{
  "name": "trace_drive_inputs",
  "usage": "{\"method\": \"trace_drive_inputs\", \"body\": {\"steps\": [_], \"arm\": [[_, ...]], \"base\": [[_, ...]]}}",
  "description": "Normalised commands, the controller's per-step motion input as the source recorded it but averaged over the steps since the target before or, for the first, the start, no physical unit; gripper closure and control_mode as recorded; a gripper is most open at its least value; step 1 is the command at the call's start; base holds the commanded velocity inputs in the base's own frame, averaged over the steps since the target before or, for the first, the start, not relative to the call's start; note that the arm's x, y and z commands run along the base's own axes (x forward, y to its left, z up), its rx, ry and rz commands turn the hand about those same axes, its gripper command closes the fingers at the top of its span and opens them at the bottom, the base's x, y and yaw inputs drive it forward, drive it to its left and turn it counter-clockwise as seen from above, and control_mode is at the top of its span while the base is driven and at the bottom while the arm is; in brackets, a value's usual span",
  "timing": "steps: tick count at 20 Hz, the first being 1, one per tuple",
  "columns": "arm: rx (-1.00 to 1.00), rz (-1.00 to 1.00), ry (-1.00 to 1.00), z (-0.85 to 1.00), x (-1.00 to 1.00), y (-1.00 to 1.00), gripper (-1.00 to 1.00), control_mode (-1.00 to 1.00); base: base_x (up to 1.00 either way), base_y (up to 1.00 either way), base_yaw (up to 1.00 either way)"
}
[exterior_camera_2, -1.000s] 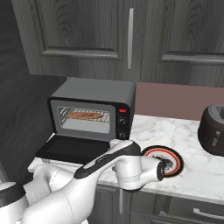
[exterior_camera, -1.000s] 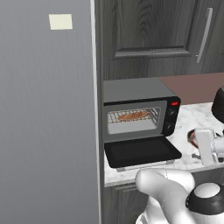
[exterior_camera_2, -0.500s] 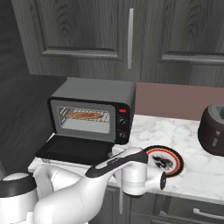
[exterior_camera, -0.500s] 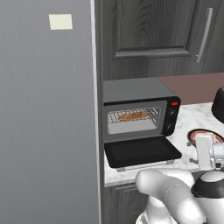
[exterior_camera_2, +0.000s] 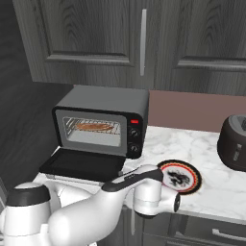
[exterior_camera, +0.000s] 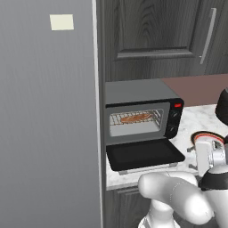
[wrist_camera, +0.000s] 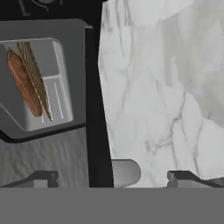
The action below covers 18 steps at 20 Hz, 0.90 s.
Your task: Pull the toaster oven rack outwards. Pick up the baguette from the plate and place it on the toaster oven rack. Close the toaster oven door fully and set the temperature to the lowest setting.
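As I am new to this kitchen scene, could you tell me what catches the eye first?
The toaster oven on the marble counter, its door folded down flat, with the orange-tan baguette lying on the rack inside. To its right sits the plate, empty, with the open claw low over the door's edge.

Flat, even rendered light (soft shadows)

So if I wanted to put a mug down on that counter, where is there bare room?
The marble counter is bare between the plate and the dark rounded toaster, and behind the plate toward the wall. It is crowded in front of the toaster oven, where the toaster oven door lies open.
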Motion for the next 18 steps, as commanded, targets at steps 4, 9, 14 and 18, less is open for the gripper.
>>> {"method": "trace_drive_inputs", "body": {"steps": [4, 9, 14, 18], "arm": [[0.00, 0.00, 0.00, -0.04, 0.00, 0.26, -1.00, -1.00], [0.00, 0.00, 0.00, 0.00, 0.00, 0.30, -1.00, -1.00], [0.00, 0.00, 0.00, -0.02, 0.00, 0.11, -1.00, -1.00], [0.00, 0.00, 0.00, 0.00, 0.00, 0.12, -1.00, -1.00]], "base": [[0.00, 0.00, 0.00], [0.00, 0.00, 0.00], [0.00, 0.00, 0.00], [0.00, 0.00, 0.00]]}}
